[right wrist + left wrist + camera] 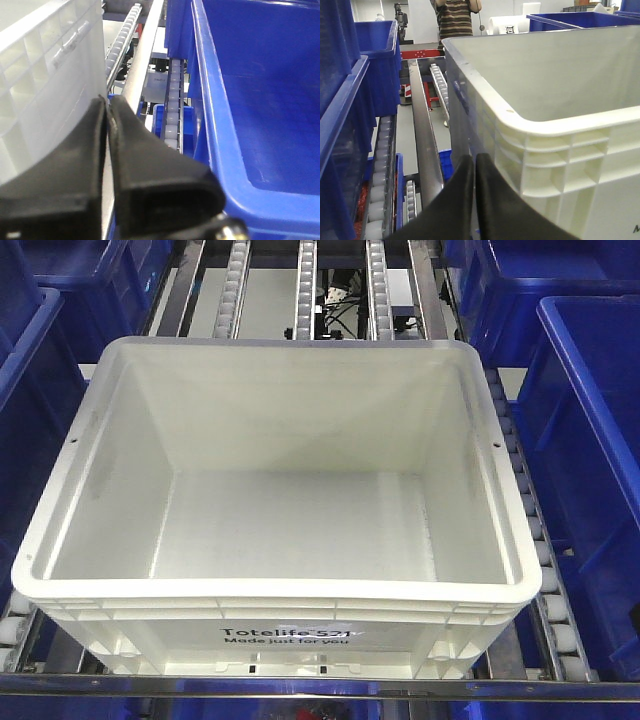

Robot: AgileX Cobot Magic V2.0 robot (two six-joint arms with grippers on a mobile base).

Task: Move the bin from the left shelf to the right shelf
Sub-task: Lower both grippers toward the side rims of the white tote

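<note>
Crosswise lies the bin (270, 590), print (288, 635) toward camera; left pincer (474, 162) and right pincer (107, 102) both together.

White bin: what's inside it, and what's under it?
Inside the bin, only bare white floor and walls show. Roller tracks run out from beneath its far edge; whatever lies directly under the floor is covered.

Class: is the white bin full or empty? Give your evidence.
Empty: the front view looks down into the bin and shows only its bare white floor and walls.

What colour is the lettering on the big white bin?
Black lettering on the bin, clearest in front view.
</note>
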